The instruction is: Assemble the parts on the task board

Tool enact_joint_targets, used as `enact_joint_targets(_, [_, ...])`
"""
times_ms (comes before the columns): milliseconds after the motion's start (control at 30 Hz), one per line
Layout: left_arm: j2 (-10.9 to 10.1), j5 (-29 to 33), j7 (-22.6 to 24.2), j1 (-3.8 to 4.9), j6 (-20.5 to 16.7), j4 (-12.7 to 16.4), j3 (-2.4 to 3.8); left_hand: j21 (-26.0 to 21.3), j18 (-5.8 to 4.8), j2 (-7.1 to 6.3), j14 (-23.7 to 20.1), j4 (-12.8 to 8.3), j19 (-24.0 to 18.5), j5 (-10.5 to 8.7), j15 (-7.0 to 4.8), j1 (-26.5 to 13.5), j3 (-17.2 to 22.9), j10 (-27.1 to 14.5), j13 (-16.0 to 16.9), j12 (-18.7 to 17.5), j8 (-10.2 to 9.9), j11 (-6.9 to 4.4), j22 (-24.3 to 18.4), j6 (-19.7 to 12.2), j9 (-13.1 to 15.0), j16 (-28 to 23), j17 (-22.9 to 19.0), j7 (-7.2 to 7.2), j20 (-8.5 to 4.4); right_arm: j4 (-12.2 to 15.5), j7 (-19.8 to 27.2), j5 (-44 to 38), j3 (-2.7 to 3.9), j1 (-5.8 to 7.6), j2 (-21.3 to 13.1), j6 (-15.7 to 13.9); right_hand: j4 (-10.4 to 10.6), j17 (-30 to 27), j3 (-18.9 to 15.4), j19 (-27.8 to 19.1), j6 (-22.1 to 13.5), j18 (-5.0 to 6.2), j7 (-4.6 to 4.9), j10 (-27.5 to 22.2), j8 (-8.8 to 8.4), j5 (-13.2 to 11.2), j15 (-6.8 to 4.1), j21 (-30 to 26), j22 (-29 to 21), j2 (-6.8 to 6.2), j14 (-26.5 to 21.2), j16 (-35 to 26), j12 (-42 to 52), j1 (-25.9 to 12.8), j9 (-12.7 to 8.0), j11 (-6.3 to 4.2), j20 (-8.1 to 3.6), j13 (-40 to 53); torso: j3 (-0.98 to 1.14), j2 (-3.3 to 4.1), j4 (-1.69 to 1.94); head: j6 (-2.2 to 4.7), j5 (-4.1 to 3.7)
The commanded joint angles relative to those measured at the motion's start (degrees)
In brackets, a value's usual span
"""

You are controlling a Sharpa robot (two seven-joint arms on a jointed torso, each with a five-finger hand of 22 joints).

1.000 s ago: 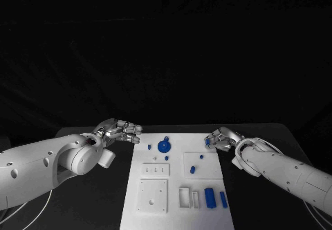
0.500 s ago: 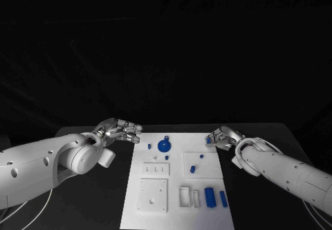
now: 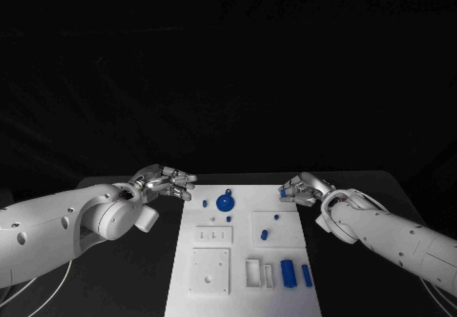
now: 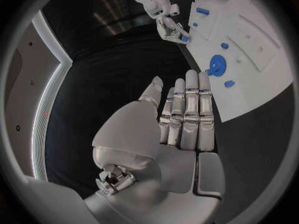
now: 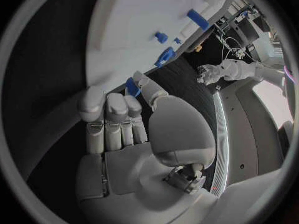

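Seen from the head camera: white task board [image 3: 243, 191] lying lengthwise in the middle of a black counter [image 3: 381, 185], with one robot arm coming in from each side.

At the board's far right edge, right hand [image 3: 300, 190], fingers drawn together around a small blue part [image 3: 284, 193]. From the right wrist camera, thumb tip pressed beside that same blue piece [image 5: 132, 86], so apparently a pinch grip, with the part lifted just over the board's rim. Probably held out there to be carried inward to its seat; which seat cannot be told.

At the far left corner, just off the board, left hand [image 3: 167, 181], holding nothing. From the left wrist camera, fingers [image 4: 187, 109] laid straight and side by side, thumb set apart, palm empty. Likely parked there to keep out of the working hand's way while remaining near enough to steady the board.

On the board, between the hands, a round blue gear [image 3: 226, 201]. Nearer the robot, a raised white square carrying two little blue pegs [image 3: 265, 234], and beside it a slotted white plate [image 3: 214, 234]. At the near end, two blue blocks [image 3: 288, 273] lying flat next to a white holder. Most seats apparently unfilled, so assembly looks to be at an early stage.
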Motion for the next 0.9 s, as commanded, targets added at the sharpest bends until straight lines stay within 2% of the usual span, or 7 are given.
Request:
enact_joint_targets(33, [0.8,-2.6,-4.6,0.48,3.9,-0.7,0.07,2.2,-0.75,-0.25,2.7,0.6,2.0,-0.31,-1.44,-1.0,-0.2,4.3,0.4,1.2,-0.1,-1.41,1.2,1.2,0.1,3.3,2.0,-0.59,-1.24,2.4,-2.6,-2.1,0.06,0.8,-0.3,-0.5,0.8,0.1,-0.2,0.2,0.4,0.12,-0.06,0.5,0.09,-0.3,-0.01,0.3,6.4,-0.84,0.5,0.3,0.3,0.1,0.1,-0.04,-0.2,0.1,-0.13,-0.67,-0.37,0.1,0.27])
enact_joint_targets(100, [1.5,-3.3,-6.6,0.84,5.1,-1.5,0.08,6.1,-1.43,-0.47,5.6,1.4,4.1,-0.51,-3.3,-2.1,-1.0,9.0,1.0,3.1,-0.1,-2.95,3.7,2.9,0.4,9.3,5.7,-1.51,-3.21,4.3,-3.6,-2.9,0.06,1.46,-0.5,-0.3,1.0,0.2,-0.1,0.3,0.5,0.11,-0.07,0.6,0.11,-0.5,-0.03,0.5,6.4,-0.93,0.5,0.4,0.3,0.2,0.1,-0.06,-0.21,0.2,-0.19,-0.95,-0.5,0.14,0.43])
enact_joint_targets(167, [2.4,-3.9,-9.2,1.25,6.2,-2.4,0.09,15.6,-2.93,-0.86,2.9,1.9,3.0,-0.74,-5.52,-3.4,-1.8,9.6,5.5,14.4,-0.2,-4.63,10.4,4.1,1.2,24.0,15.8,-2.42,-6.13,6.6,-5.0,-3.9,0.06,2.26,-0.6,0.1,1.3,0.3,0.0,0.3,0.5,0.11,-0.09,0.6,0.11,-0.7,-0.03,0.5,6.4,-1.17,0.6,0.3,0.3,0.3,0.1,-0.07,-0.22,0.2,-0.27,-1.44,-0.68,0.16,0.71])
enact_joint_targets(300, [4.0,-4.4,-13.5,1.9,7.3,-3.8,0.07,26.4,-2.08,-0.78,1.6,3.1,-0.2,-0.57,-6.96,-5.7,-2.1,9.6,9.1,22.8,-0.2,-5.98,18.7,5.0,3.1,35.9,22.2,-3.02,-7.47,9.9,-7.2,-5.5,0.05,3.26,-0.3,0.9,1.8,0.4,0.5,0.3,0.6,0.1,-0.1,0.7,0.12,-0.8,-0.06,0.6,6.5,-1.6,0.6,0.3,0.4,0.5,0.1,-0.08,-0.24,0.3,-0.41,-2.07,-0.73,-0.09,1.09])
enact_joint_targets(600, [7.6,-6.4,-20.6,2.92,7.5,-6.0,-0.1,31.2,-1.39,-3.39,0.4,5.8,-3.1,-0.73,-7.5,-10.3,-1.2,9.6,11.3,26.5,0.1,-6.56,23.6,6.7,11.8,42.0,21.7,-4.18,-7.78,14.1,-11.4,-8.2,-0.87,4.32,3.1,2.6,2.1,0.4,0.9,0.3,0.6,0.12,-0.11,0.7,0.11,-1.0,-0.06,0.4,6.4,-1.98,0.6,0.2,0.4,0.5,0.1,-0.1,-0.25,0.4,-0.39,-3.35,-0.99,-0.93,1.75])
enact_joint_targets(767, [9.4,-7.8,-22.9,3.09,7.0,-6.8,-0.27,31.5,-1.59,-6.16,-0.2,8.2,-3.5,-0.63,-7.76,-11.6,2.0,9.6,12.1,26.8,0.3,-6.85,24.7,6.8,26.4,43.5,20.8,-4.98,-8.0,14.8,-12.8,-9.8,-1.78,4.72,5.6,2.9,2.7,0.4,1.2,0.4,0.4,0.13,-0.1,0.7,0.11,-0.7,-0.05,0.3,6.4,-2.23,0.7,0.2,0.2,0.3,0.1,-0.07,-0.24,0.4,-0.34,-3.78,-1.27,-1.14,1.6])
enact_joint_targets(900, [10.4,-8.6,-23.9,3.12,6.7,-7.1,-0.41,31.5,-1.59,-8.02,-0.4,9.8,-3.6,-0.71,-7.74,-11.9,3.2,9.6,12.6,26.8,0.0,-6.97,25.1,6.6,32.2,44.2,20.2,-5.33,-8.01,15.0,-14.3,-11.1,-2.33,4.97,7.1,2.6,2.8,0.5,1.6,0.4,0.2,0.13,-0.04,0.6,0.1,-0.4,-0.06,0.4,6.4,-2.26,0.7,0.2,0.2,0.5,0.1,-0.06,-0.26,0.4,-0.29,-3.91,-1.4,-1.27,1.75])
